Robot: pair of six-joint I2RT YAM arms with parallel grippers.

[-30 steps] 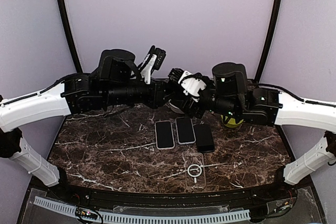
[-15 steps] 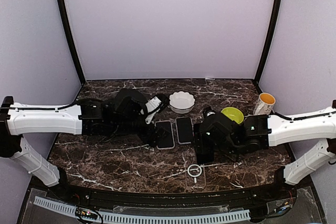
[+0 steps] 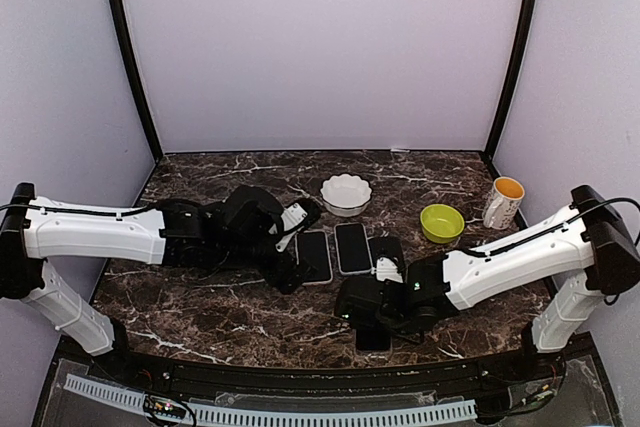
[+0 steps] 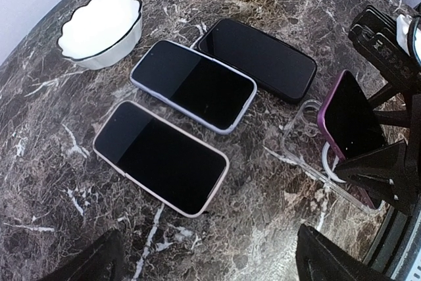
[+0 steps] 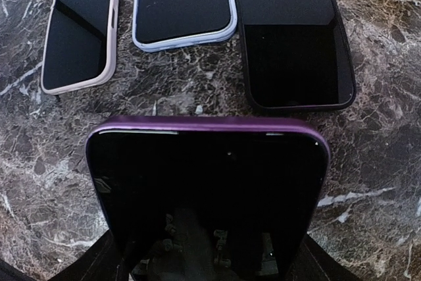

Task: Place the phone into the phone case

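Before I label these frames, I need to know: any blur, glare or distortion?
Top external: evenly lit, sharp. Left wrist: wide-angle bend, the table looks domed. Right wrist: the purple phone looms close, its dark screen showing faint reflections.

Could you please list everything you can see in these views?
pink-cased phone: 1, pink rim, flat, left of the row
lavender-cased phone: 1, lavender rim, flat, middle of row
black phone: 1, black, flat, right of row
purple phone: 1, purple, tilted over the case, in right jaws
clear phone case: 1, transparent, flat near the front edge
scalloped bowl: 1, white, behind the phones
green bowl: 1, green, right of the phones
mug: 1, white with orange inside, far right
table: 1, dark marble, underneath
left arm: 1, white and black, jaws open by the pink-cased phone
right arm: 1, white and black, jaws shut on the purple phone
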